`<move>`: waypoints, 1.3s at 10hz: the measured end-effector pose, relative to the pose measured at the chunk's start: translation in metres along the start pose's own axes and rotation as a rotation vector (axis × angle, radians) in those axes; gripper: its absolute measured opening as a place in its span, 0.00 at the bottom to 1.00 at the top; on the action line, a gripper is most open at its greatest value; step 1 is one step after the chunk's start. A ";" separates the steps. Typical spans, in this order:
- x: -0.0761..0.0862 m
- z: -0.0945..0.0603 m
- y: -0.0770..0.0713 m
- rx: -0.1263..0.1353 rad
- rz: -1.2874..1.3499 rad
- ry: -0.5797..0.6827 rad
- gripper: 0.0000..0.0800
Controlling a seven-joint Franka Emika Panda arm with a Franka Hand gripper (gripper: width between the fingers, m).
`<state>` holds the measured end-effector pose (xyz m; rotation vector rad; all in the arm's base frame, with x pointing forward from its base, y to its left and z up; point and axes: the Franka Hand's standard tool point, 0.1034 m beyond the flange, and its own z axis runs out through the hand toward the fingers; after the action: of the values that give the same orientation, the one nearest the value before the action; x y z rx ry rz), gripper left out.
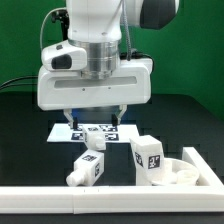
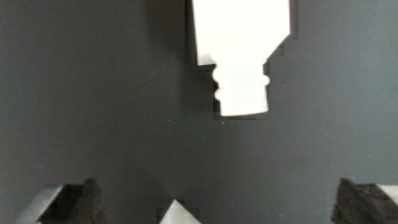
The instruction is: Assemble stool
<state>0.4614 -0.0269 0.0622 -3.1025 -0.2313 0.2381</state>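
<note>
You had the arm (image 1: 95, 40) pointing straight down, its gripper (image 1: 97, 118) wide apart and empty, above the table in front of the marker board (image 1: 95, 131). One stool leg (image 1: 90, 168) lay in front of the board, and another leg (image 1: 149, 158) stood by the round seat (image 1: 190, 172).

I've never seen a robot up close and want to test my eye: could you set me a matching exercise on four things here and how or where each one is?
Things:
1. end effector
2. marker board
3. seat
4. leg nearest the marker board

Descriptions:
A. at the exterior view's right edge
B. open, holding nothing
C. lying on its side
D. flat, printed with tags

Pairs: 1-B, 2-D, 3-A, 4-C
</note>
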 end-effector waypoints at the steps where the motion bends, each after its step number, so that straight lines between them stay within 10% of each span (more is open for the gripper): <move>1: -0.009 0.008 -0.002 0.001 0.010 -0.006 0.81; 4: -0.041 0.037 -0.008 -0.015 0.010 -0.023 0.81; 13: -0.056 0.057 -0.010 -0.043 -0.003 -0.029 0.81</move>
<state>0.3964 -0.0245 0.0145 -3.1429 -0.2450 0.2823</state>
